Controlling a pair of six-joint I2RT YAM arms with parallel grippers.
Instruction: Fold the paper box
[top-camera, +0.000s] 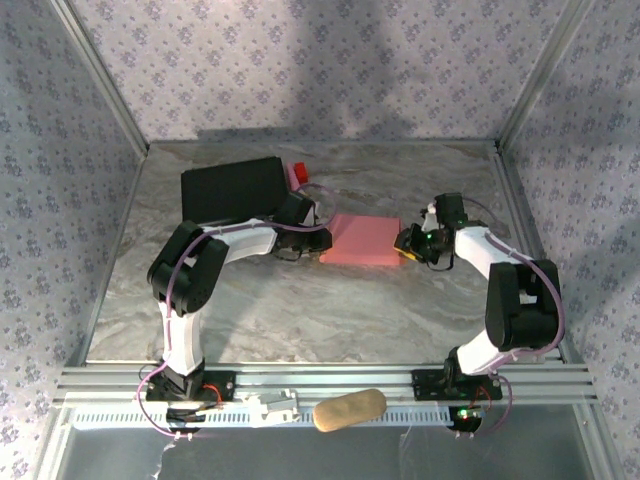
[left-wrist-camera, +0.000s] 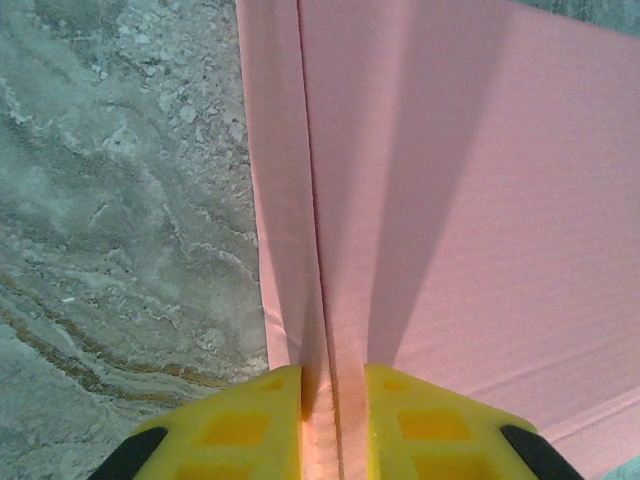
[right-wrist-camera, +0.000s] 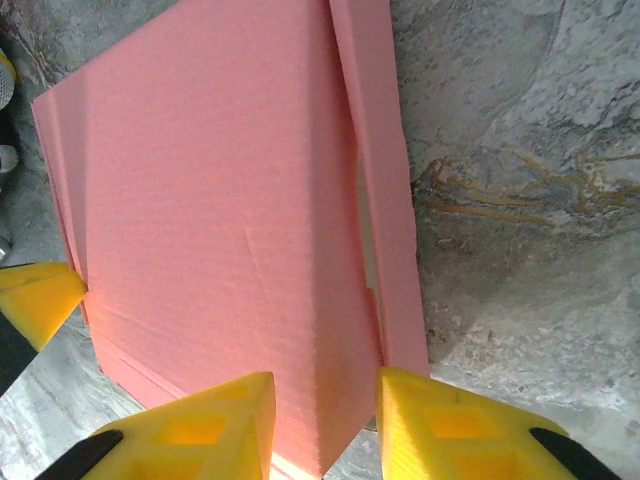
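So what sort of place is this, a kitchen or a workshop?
Probably a robot test booth, not a home: a left arm and a right arm are bolted to a metal rail, and patterned panels in a metal frame enclose the marble-look table.

Top camera: mounted high behind the near edge, looking down and forward, far enough off to cover the whole surface (top-camera: 300, 320). Left wrist camera: sights along the left claw (left-wrist-camera: 333, 405), very close to the paper box (left-wrist-camera: 450, 200). Right wrist camera: likewise along the right claw (right-wrist-camera: 325, 410), apparently from the opposite end. All three views share the box.
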